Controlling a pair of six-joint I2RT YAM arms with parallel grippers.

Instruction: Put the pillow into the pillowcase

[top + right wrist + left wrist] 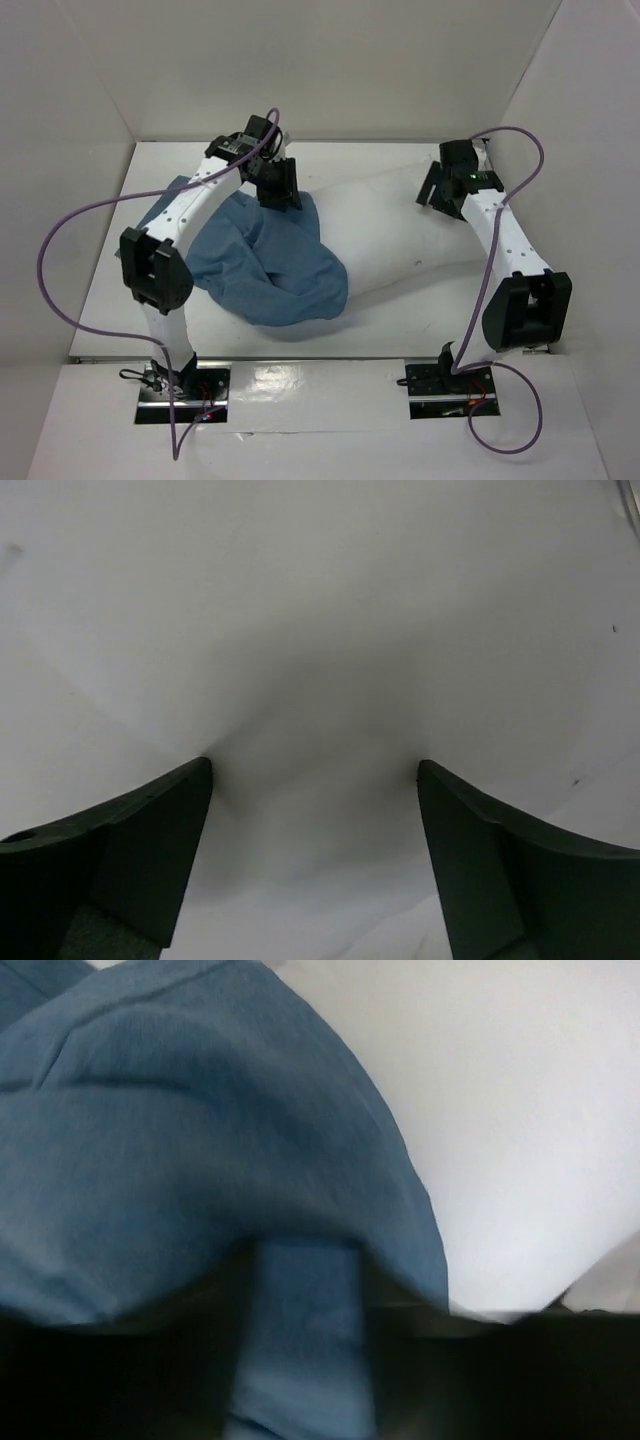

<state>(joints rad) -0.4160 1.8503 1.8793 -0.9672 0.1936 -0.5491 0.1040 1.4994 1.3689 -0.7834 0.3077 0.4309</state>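
The white pillow (400, 235) lies across the middle and right of the table, its left end covered by the blue pillowcase (265, 260), which is bunched and wrinkled. My left gripper (280, 188) sits at the pillowcase's far edge. In the left wrist view blue cloth (180, 1150) fills most of the frame. A strip of it shows between the parted dark fingers of the open gripper (305, 1260), and white pillow (520, 1120) shows at the upper right. My right gripper (437, 190) is at the pillow's far right end, open, its tips (315, 765) wide apart and just above the white pillow (320, 620).
White walls (330, 70) enclose the table on the left, back and right. Purple cables (60, 250) loop beside each arm. The arm bases (185, 385) are bolted at the near edge.
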